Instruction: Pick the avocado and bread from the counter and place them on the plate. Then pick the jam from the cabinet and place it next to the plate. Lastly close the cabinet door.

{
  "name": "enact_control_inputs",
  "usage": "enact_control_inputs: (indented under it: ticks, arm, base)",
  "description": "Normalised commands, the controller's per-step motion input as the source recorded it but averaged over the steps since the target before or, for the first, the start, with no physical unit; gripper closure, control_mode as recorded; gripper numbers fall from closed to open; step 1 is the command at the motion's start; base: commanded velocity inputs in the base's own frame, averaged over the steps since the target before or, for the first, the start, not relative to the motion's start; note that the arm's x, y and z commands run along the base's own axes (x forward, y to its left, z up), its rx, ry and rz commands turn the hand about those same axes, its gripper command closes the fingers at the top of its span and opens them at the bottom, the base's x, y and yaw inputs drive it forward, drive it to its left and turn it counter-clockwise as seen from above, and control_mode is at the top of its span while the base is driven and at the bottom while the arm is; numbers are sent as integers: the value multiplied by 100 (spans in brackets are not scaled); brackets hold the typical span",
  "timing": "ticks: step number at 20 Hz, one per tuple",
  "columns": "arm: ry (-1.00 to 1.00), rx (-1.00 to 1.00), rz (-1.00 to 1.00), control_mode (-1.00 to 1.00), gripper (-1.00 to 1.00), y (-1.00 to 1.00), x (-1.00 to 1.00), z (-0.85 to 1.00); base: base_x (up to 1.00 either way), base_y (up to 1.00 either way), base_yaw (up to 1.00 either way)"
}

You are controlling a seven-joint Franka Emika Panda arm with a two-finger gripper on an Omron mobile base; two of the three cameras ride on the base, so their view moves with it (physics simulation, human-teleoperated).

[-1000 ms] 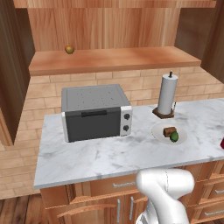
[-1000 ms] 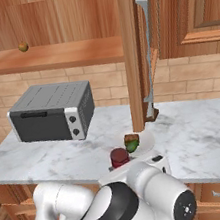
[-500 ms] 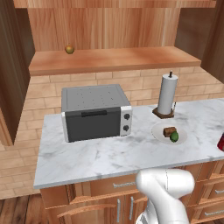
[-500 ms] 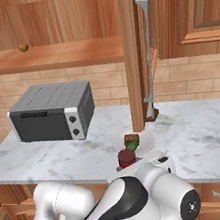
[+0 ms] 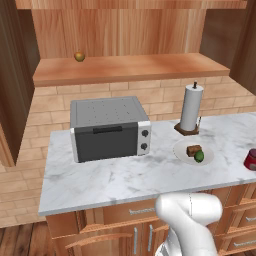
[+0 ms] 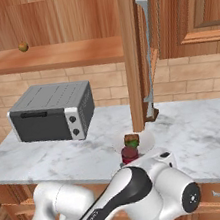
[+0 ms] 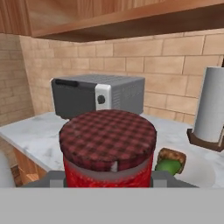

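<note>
The jam [image 7: 107, 144], a red jar with a checked lid, sits between the fingers of my gripper [image 7: 107, 180], which is shut on it. It hangs low at the counter's [image 5: 125, 175] front edge, just right of the plate [image 5: 182, 150] in the left base view, jar [image 5: 251, 159] half cut by the frame. From the right the jam [image 6: 129, 154] shows just in front of the plate [image 6: 146, 140]. The bread [image 5: 193, 150] and the avocado [image 5: 199, 156] lie on the plate, also the bread [image 7: 172, 156] and avocado [image 7: 167, 166] beyond the jar.
The cabinet shelf [image 5: 130, 67] holds a yellowish-brown fruit [image 5: 79, 56]; its open door [image 6: 133, 52] stands edge-on over the counter. A grey toaster oven [image 5: 107, 127] sits at the left and a paper towel roll [image 5: 192, 107] behind the plate.
The gripper has carried the jam a little sideways along the counter front, closer to the plate. Bread and avocado have not moved.
</note>
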Motion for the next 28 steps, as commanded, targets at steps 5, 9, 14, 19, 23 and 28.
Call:
enact_control_inputs:
  ticks: [5,9,14,19,23,28]
  arm:
    - [0,0,2,-100,100,-5,22,-14]
    - [0,0,2,-100,100,-9,21,-18]
    - [0,0,3,-100,100,-11,21,-18]
    - [0,0,3,-100,100,-10,19,-18]
    - [0,0,3,-100,100,-10,18,-17]
    - [0,0,3,-100,100,-9,16,-16]
  base:
    - [0,0,0]
    - [0,0,0]
    - [0,0,0]
    - [0,0,0]
    - [0,0,0]
    - [0,0,0]
